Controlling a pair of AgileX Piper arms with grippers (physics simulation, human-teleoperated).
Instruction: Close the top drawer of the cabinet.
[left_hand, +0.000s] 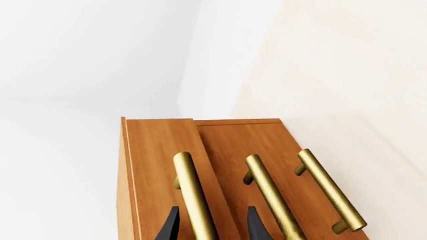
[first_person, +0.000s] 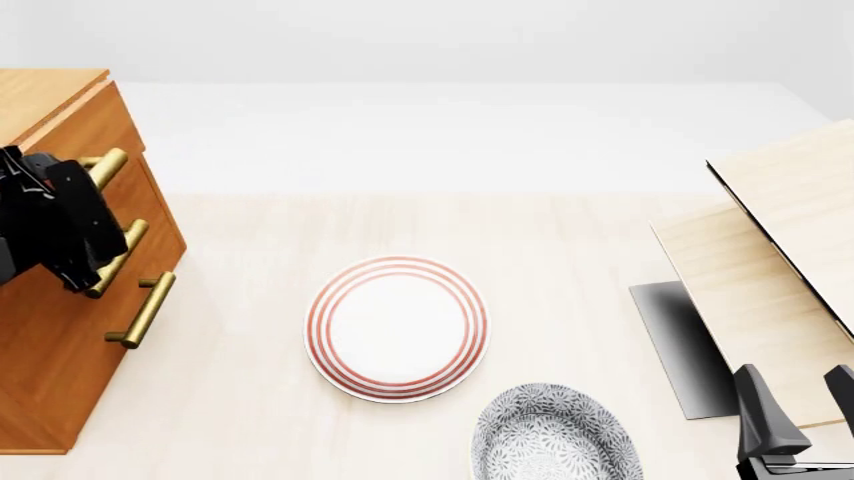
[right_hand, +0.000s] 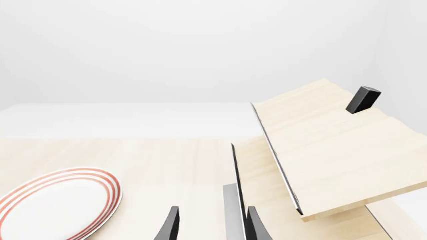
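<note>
The cabinet (first_person: 60, 300) stands at the table's (first_person: 561, 260) left edge, its 3 brass handles facing right. The top drawer (left_hand: 163, 165) projects slightly from the cabinet front, its face standing a step proud of the 2 lower drawer fronts, so it is not fully shut.

The left gripper (left_hand: 208, 225) is at that drawer: in the left wrist view its 2 dark fingers stand apart on either side of the top handle (left_hand: 193, 195), spread with the bar between them, not clamped. In the front view the black arm covers most of that handle.

The step in hand appears to be the push itself. The next move calls for driving the gripper straight into the drawer face, along the drawer's slide, until the front sits level with the others.

The right gripper (first_person: 798, 415) hangs idle at the near right, fingers apart and empty, near pale boards (first_person: 761, 270). 2 plates lie mid-table.
</note>
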